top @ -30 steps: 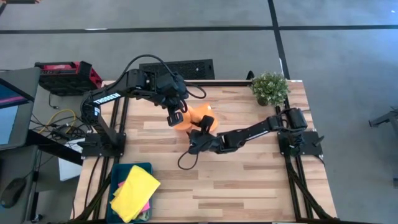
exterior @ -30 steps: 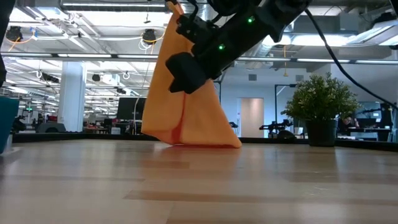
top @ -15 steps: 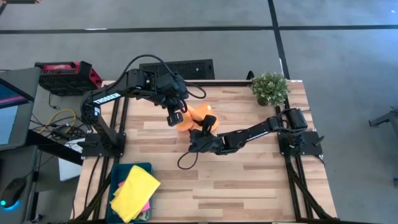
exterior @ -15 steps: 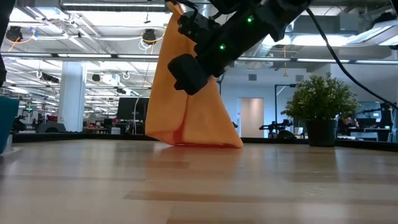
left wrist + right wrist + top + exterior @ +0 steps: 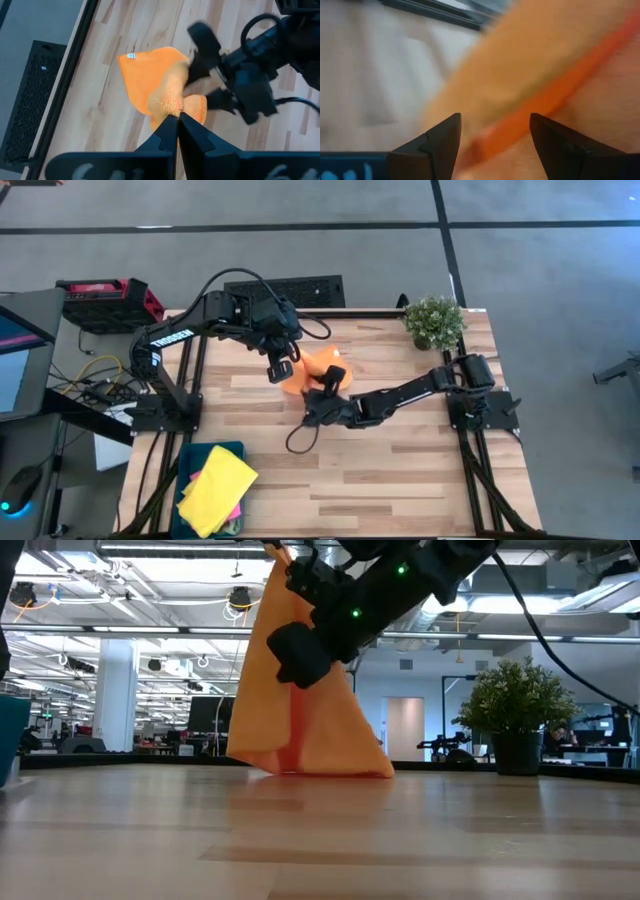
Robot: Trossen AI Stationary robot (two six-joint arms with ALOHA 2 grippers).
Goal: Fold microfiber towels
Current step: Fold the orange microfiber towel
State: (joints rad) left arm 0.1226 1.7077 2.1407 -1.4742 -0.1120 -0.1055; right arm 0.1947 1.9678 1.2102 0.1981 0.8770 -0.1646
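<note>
The orange towel (image 5: 318, 366) hangs from my left gripper (image 5: 177, 119), which is shut on its top, above the table's far middle. The towel's lower edge (image 5: 312, 769) rests on the table. My right gripper (image 5: 492, 135) is open beside the hanging towel, its fingers on either side of a darker hemmed edge (image 5: 555, 95); I cannot tell whether they touch it. In the low view its dark finger (image 5: 290, 650) stands in front of the cloth. The yellow towel (image 5: 216, 488) lies on top in the teal bin (image 5: 190, 465), with a bit of pink (image 5: 236, 511) under it. The green towel is hidden. My left gripper pinches the orange towel's bunched upper part (image 5: 172, 106) between its two shut fingers, coming from above and pointing down. Several layers are gathered there. The towel hangs below the fingers and spreads out into a tent shape, with its lower edge on the table.
A potted plant (image 5: 433, 322) stands at the table's far right corner. The teal bin sits at the near left corner. Bare wood (image 5: 400, 480) fills the near middle and near right of the table.
My right gripper has shifted a little up and toward the hanging orange towel. The towel still hangs from my left gripper with its lower edge on the table.
</note>
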